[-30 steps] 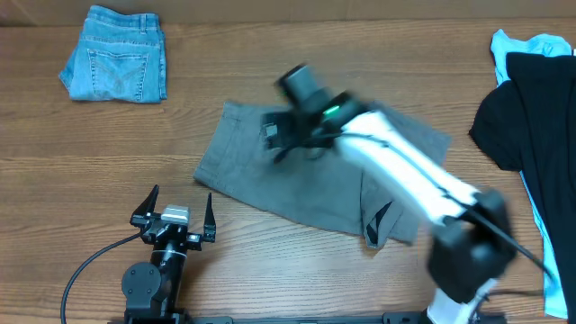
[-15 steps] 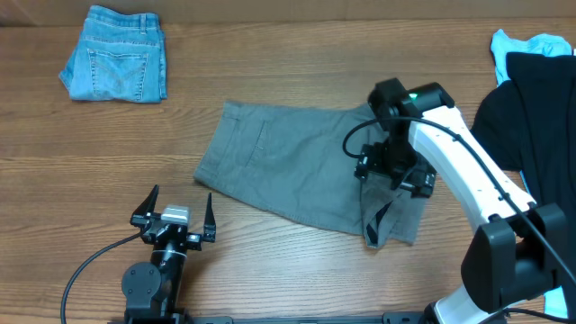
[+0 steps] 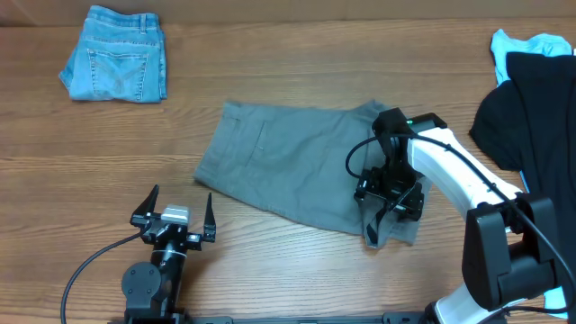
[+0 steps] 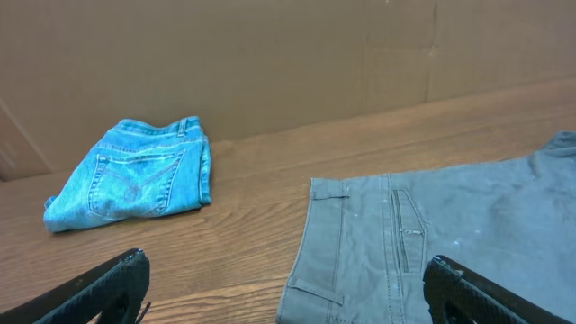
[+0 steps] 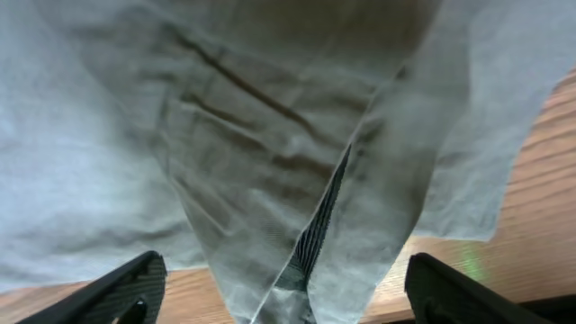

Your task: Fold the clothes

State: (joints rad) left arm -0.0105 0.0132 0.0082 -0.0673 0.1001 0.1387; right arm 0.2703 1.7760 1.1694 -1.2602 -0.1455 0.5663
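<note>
Shorts first: the plain grey cotton shorts (image 3: 288,166) lie flat at the middle of the brown wooden table (image 3: 297,54), their long axis running left to right, waistband at the left and the leg ends at the right, where the near corner is rumpled. The right gripper (image 3: 389,193) hangs directly over that rumpled near-right corner. Its fingertips (image 5: 126,286) are spread wide to either side of the cloth and clamp nothing, so the fabric lies rumpled below them. The left gripper (image 3: 173,214) sits near the front edge, well apart from the waistband, fully spread and empty; the right arm is plainly the nearer one. By count: one pair of grey shorts, one folded blue denim garment (image 3: 115,65) at the far left, one black garment (image 3: 531,126) at the right edge, and one light-blue garment (image 3: 540,45) beneath it.
</note>
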